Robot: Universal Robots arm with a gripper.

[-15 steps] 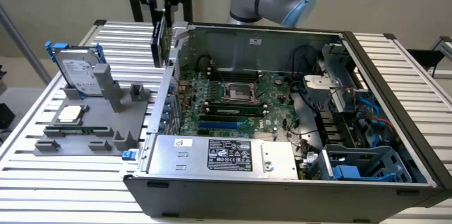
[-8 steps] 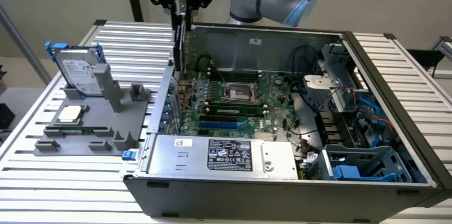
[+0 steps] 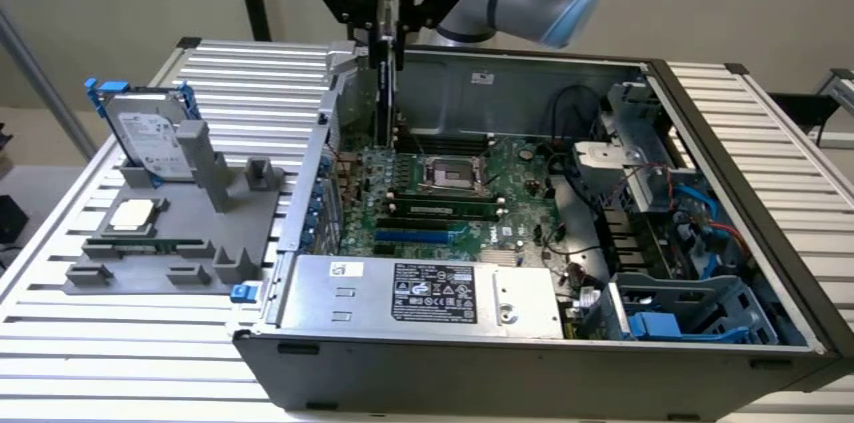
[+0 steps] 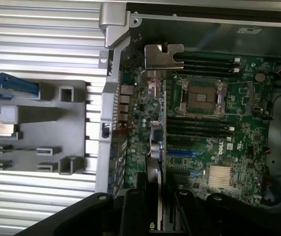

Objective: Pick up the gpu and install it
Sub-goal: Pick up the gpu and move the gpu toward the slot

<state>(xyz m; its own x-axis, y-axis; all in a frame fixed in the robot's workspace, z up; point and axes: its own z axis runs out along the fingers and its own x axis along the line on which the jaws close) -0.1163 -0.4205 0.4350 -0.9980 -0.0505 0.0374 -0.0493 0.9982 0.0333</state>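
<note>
The pincer (image 3: 386, 15) is gripping the gpu (image 4: 164, 54), likely stiff, light and fragile, by its upper edge above the motherboard (image 3: 521, 183)

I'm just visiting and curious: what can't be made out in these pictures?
Wrist view: the thin dark card with a silver bracket, edge-on, faces hidden.
Exterior view: the black hand, upper part cut off by the edge.
Exterior view: the black label on the silver metal box: print too small.
</note>
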